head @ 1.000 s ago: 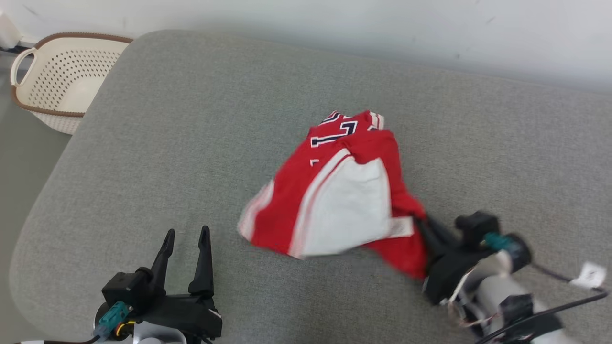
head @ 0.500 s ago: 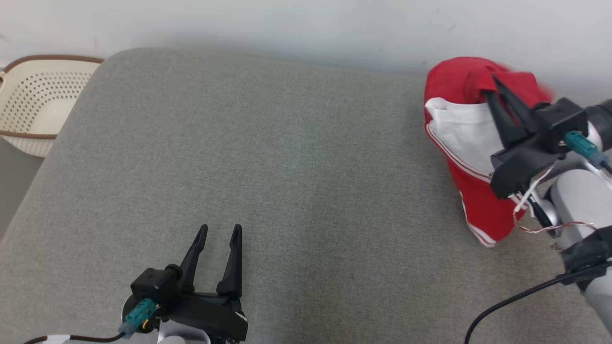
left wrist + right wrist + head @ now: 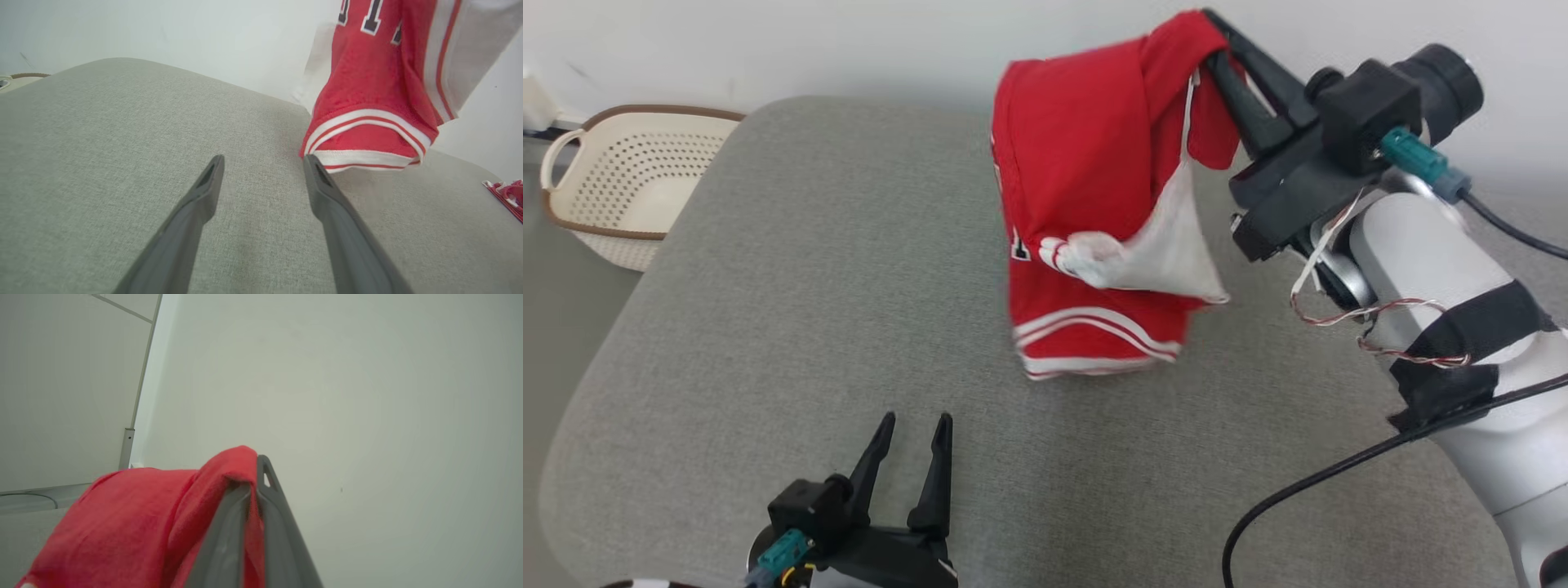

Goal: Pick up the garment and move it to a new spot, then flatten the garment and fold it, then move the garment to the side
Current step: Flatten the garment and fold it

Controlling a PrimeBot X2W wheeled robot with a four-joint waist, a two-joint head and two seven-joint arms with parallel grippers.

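The right end effector (image 3: 1211, 37) is up high and squeezed shut. It pinches a fold at the top of the red garment (image 3: 1086, 163). In the right wrist view the two fingers (image 3: 229, 535) are pressed together with red cloth (image 3: 135, 514) between them and draped to the side. The garment hangs down from this grip in front of the pale wall (image 3: 849, 41), over the far middle of the grey cushion (image 3: 809, 286). It has white patches and white stripes along its bottom edge. That edge hangs low by the cushion, and I cannot tell if it touches.

The left end effector (image 3: 916, 420) is wide open and holds nothing. It sits low over the near side of the cushion, well apart from the garment. A cream basket (image 3: 629, 180) stands off the far left of the cushion.
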